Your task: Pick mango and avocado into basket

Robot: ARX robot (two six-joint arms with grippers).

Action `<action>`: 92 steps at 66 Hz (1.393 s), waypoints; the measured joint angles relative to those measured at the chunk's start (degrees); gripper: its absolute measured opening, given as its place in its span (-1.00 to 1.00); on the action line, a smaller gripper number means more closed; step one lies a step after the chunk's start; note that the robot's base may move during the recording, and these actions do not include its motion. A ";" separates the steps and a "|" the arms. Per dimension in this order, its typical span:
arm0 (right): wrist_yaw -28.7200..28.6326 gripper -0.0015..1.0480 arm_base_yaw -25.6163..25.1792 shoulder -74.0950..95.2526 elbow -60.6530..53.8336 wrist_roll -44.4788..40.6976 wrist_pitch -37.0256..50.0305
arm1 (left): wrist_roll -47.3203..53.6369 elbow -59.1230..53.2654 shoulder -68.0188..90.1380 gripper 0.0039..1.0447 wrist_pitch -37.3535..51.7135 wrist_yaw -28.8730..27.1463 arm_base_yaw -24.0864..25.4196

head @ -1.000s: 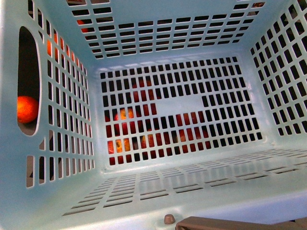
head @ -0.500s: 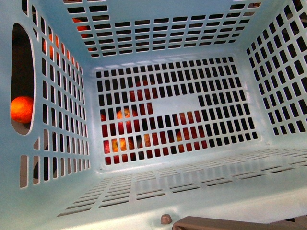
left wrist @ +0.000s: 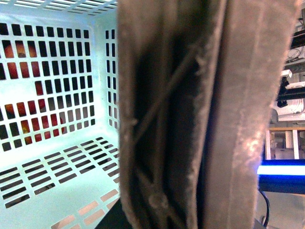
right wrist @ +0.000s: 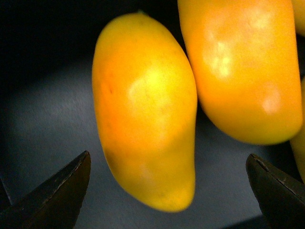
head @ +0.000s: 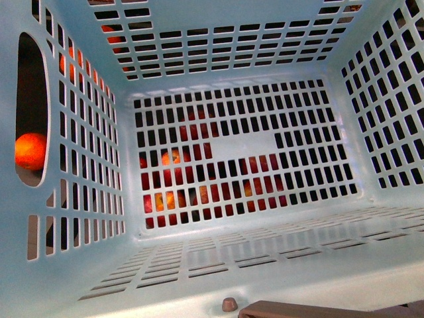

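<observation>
The smooth, elongated yellow-orange mango [right wrist: 145, 109] lies on a matte grey surface [right wrist: 52, 129], its waxy skin shading to deeper orange along one side. It lies in the wide gap between the two dark, wedge-shaped fingertips of the right gripper [right wrist: 167, 160], which are spread well apart and touch nothing. A second glossy mango [right wrist: 243, 67] lies just beside the first, and the edge of a third yellow fruit [right wrist: 300, 143] shows beyond it.

The pale turquoise plastic basket [head: 265, 265], rectangular with slotted walls and floor, fills the front view, its inside turned to the camera. Its brown ribbed handle [left wrist: 190, 114] blocks most of the left wrist view; the left gripper's jaws do not show, so I cannot tell their state. Through the floor slots show blurred red and yellow fruits [head: 199, 192], and a round orange fruit [head: 30, 151] shows through the oval hand-hole in the side wall.
</observation>
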 joint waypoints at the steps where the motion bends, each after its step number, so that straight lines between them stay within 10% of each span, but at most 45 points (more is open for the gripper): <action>1: 0.07 0.83 0.11 0.13 0.28 0.13 -0.11 | 0.00 0.00 0.00 -0.73 0.00 0.00 0.00; 54: 4.13 0.83 4.57 9.46 13.70 4.24 -5.62 | 0.00 0.00 0.00 -0.73 0.00 0.15 0.00; 71: 4.94 0.19 5.22 9.99 13.40 4.44 -5.22 | 0.00 0.00 0.00 -0.73 0.00 0.13 0.00; 92: 0.00 0.17 4.57 3.74 7.30 4.79 -4.35 | 0.00 0.00 0.00 -0.73 0.00 0.15 0.00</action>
